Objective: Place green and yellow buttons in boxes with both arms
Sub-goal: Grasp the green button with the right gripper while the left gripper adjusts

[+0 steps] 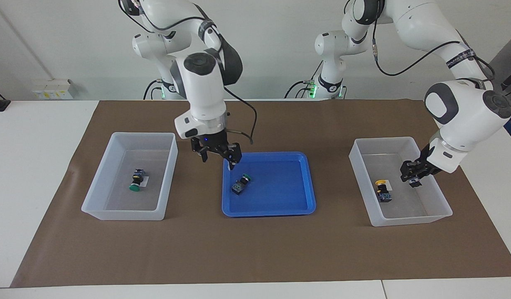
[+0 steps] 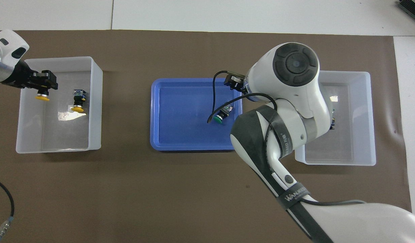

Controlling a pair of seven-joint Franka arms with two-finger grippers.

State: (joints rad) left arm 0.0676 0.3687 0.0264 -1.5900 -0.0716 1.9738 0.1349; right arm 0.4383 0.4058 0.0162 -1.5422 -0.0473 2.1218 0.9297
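A green button [image 1: 241, 182] lies on its side in the blue tray [image 1: 280, 207], also seen in the overhead view [image 2: 221, 116]. My right gripper [image 1: 219, 162] is open and hangs high above the tray's corner beside this button. A second green button [image 1: 136, 181] lies in the clear box [image 1: 114, 209] toward the right arm's end. My left gripper [image 2: 42, 88] is shut on a yellow button [image 2: 42, 97] and holds it over the other clear box [image 2: 97, 101]. A second yellow button [image 2: 78, 101] lies on that box's floor [image 1: 382, 190].
A brown mat [image 1: 255, 249] covers the table under the tray and both boxes. In the overhead view my right arm hides part of the clear box [image 2: 369, 101] at its end. A cable hangs in the air above the mat's edge near the left arm.
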